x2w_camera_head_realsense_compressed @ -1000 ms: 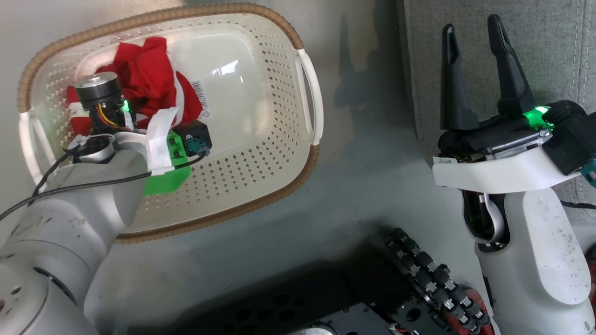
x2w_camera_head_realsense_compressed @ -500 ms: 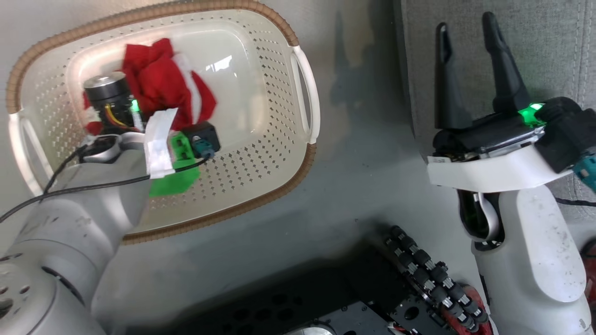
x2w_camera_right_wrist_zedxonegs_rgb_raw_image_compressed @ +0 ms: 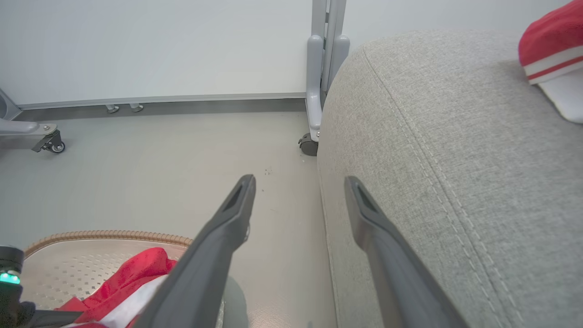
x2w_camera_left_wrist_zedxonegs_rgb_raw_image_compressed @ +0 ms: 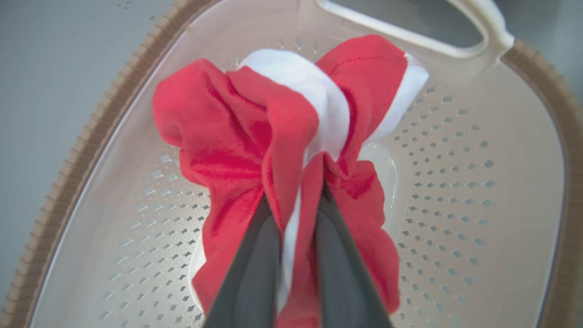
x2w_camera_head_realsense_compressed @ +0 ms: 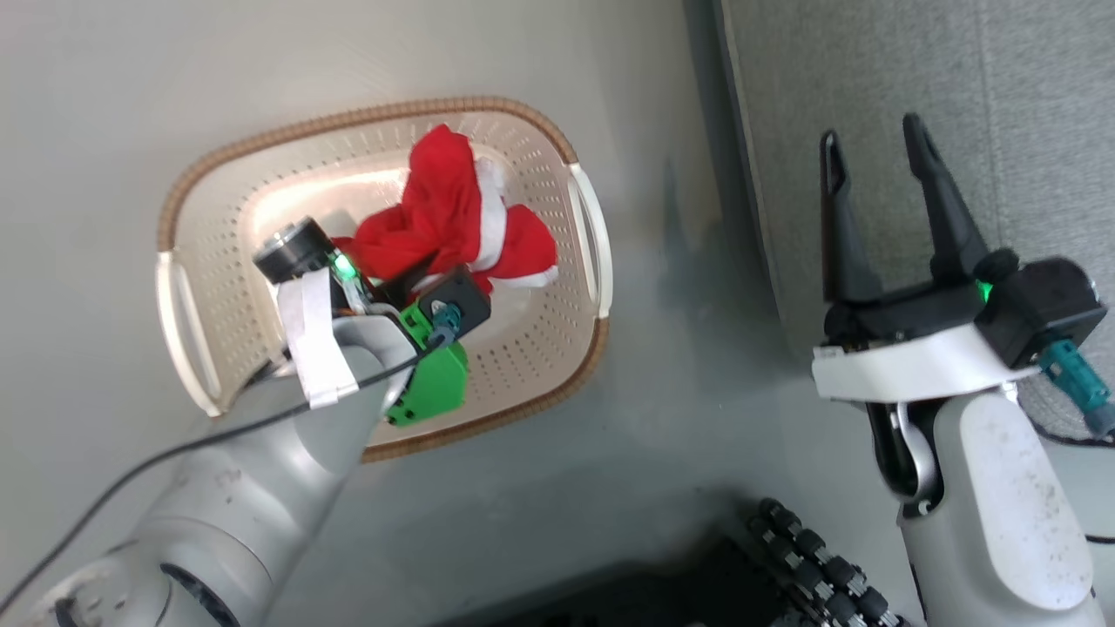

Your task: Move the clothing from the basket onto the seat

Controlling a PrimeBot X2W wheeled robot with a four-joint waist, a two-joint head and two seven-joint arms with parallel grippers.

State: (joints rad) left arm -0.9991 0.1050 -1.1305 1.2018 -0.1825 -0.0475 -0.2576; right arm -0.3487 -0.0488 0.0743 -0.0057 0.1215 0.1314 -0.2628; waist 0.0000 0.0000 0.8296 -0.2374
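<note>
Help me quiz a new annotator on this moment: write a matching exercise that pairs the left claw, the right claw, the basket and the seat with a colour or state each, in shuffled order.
Things:
1. left claw
2. right claw
3. basket
4. seat

States:
A. open, holding nothing
B. cream-white with a brown rim
C. shut on red clothing
D. light grey, with a striped garment lying on it

Pairs: 1-C, 2-A, 3-B, 4-D

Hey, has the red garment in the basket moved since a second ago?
Yes. The red garment, pinched by the left gripper, has gone from the left-handle end of the basket toward its right handle, bunched up.
</note>
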